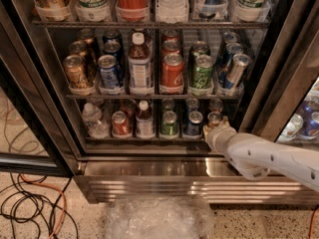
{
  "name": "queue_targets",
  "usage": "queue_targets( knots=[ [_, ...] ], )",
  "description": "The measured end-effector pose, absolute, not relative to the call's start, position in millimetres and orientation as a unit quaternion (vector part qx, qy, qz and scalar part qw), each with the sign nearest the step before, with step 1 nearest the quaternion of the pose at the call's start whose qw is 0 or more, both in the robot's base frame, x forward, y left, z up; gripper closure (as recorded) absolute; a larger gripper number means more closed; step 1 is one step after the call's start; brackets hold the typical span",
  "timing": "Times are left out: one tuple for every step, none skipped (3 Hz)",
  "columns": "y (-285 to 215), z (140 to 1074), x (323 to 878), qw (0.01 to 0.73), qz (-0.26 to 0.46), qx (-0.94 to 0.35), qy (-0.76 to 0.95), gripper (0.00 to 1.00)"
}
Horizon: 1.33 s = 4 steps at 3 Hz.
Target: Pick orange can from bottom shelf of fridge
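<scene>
The fridge (164,182) stands open before me, with wire racks and a ribbed steel base strip. On the bottom shelf (144,139) stand, from left to right, a clear bottle, a red can, a small bottle, a green can and a blue can. The orange can (215,117) is at the right end of that row, its lower part hidden. My gripper (216,130) is right at the front of this can, at the end of a white arm (269,157) that reaches in from the right. The wrist blocks my view of how the gripper meets the can.
The middle rack holds larger cans and a bottle (140,66). The glass door (30,133) hangs open at the left. Cables (30,208) lie on the floor at lower left, and crumpled clear plastic (157,218) lies below the fridge. More cans (304,123) show at the far right.
</scene>
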<state>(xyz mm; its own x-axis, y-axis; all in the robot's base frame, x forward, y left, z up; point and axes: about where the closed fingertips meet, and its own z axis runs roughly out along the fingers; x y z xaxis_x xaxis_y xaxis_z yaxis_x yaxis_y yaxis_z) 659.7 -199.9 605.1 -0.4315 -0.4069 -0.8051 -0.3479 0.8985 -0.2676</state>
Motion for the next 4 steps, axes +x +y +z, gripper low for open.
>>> queue_targets(
  knots=[
    [-199.9, 609.5, 659.7, 0.484, -0.03, -0.223, 0.845, 1.0],
    [-193.7, 610.7, 659.5, 0.488, -0.023, -0.231, 0.842, 1.0],
    [-191.5, 625.6, 667.0, 0.516, -0.024, -0.216, 0.828, 1.0],
    [-190.5, 646.2, 675.1, 0.549, -0.026, -0.191, 0.814, 1.0]
  ],
)
